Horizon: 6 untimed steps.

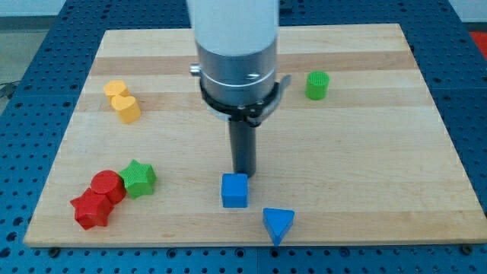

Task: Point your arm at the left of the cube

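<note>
The blue cube (235, 190) sits near the view's bottom, a little left of centre on the wooden board (365, 152). My tip (243, 174) is the lower end of the dark rod and stands just above the cube's top edge in the view, slightly to its right side, touching or almost touching it. The rod hangs from a wide silver and white arm housing (236, 53) that hides part of the board behind it.
A blue triangular block (278, 224) lies at the cube's lower right. A green star (138, 178), a red cylinder (107, 186) and a red star (92, 209) cluster at bottom left. A yellow heart-shaped block (122, 101) is upper left. A green cylinder (317, 84) is upper right.
</note>
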Each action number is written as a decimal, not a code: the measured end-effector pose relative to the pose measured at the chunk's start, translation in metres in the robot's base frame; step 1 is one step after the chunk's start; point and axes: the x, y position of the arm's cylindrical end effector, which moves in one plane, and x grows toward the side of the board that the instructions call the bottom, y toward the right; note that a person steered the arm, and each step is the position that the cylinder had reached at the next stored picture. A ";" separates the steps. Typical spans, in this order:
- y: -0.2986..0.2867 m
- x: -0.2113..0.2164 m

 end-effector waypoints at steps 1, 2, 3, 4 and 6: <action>0.006 0.004; 0.013 0.000; -0.047 -0.028; -0.068 -0.026; -0.080 -0.001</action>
